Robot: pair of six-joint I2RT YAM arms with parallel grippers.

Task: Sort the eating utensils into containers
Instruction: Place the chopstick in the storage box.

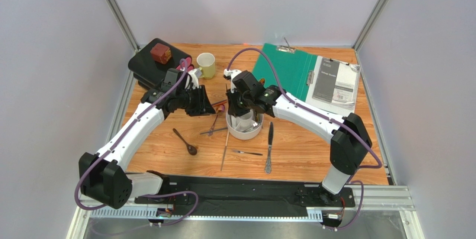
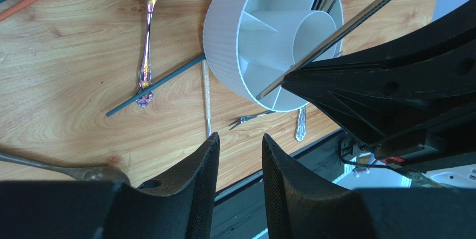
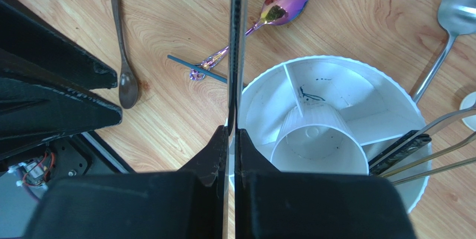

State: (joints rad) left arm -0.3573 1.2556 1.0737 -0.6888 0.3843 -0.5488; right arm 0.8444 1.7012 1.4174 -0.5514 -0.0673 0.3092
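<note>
While the dark brown spoon (image 1: 185,141) lies left of centre toward the near edge, the left gripper (image 2: 240,138) is held above the desk (image 1: 313,155), narrowly parted and empty. At mid-desk the white holder (image 1: 244,130) is overhung by the right gripper (image 3: 233,133), clamped on a slim dark utensil (image 3: 237,55). A silver knife (image 1: 269,147) lies just right.

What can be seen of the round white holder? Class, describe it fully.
The round white holder looks like plastic, with a finely ribbed outer wall. A round centre tube and flat partitions split it into compartments. It stands upright on the wooden table. One compartment holds several slim handles, leaning over the rim; the others that show look empty, one bearing a small dark mark. The right gripper, jaws shut, holds a slim dark utensil at its rim.
</note>
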